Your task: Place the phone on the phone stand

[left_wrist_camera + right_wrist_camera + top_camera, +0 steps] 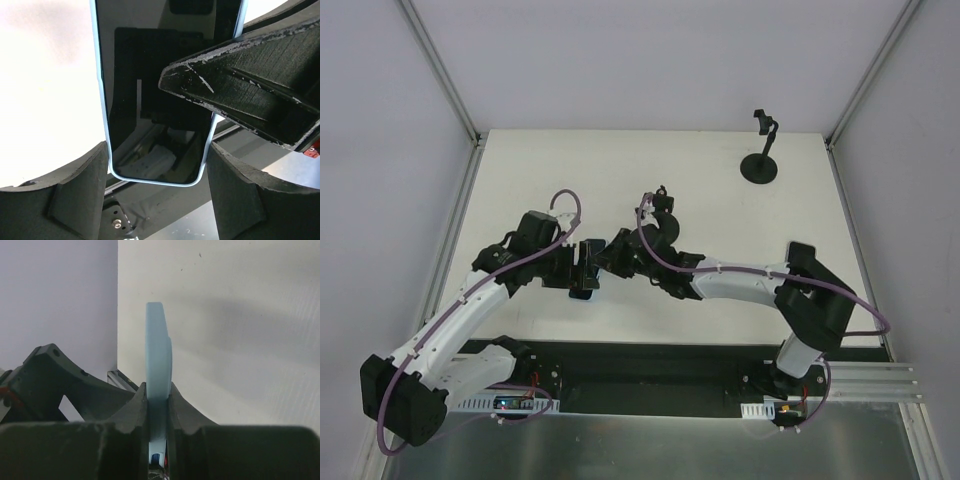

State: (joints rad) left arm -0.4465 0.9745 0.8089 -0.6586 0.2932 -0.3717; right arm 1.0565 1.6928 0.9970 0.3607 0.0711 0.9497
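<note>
Phone (155, 100): dark glass face in a pale blue case, held over the worktop (620, 180) where the two arms meet, left of the middle and nearer the near edge than the far edge.
Phone in the top view: partly hidden under the left fingers, with both ends showing.
Phone in the right wrist view (158, 355): seen edge-on, a thin blue strip standing straight up out of the grip.
Left fingers (75, 195): set wide, one on each long side of the phone at its rounded end, both touching the case, so gripping the phone across its width.
Right fingers (190, 420): nearly together, pinching the phone flat between them, one pad on the face and one on the back, with no gap showing on either side.
Right fingers from the left wrist view (240, 95): one scuffed black finger lying slantwise across the right part of the screen, in front of the glass.
Screen: unlit, mirroring dark shapes of the rig.
Phone stand (760, 150): upright near the far right corner of the worktop, with a round black base, a thin stem and a small clamp on top, holding nothing and well apart from the phone and both arms.
Arms: left one reaching in from the near left, right one bent across from the near right, wrists close together.
</note>
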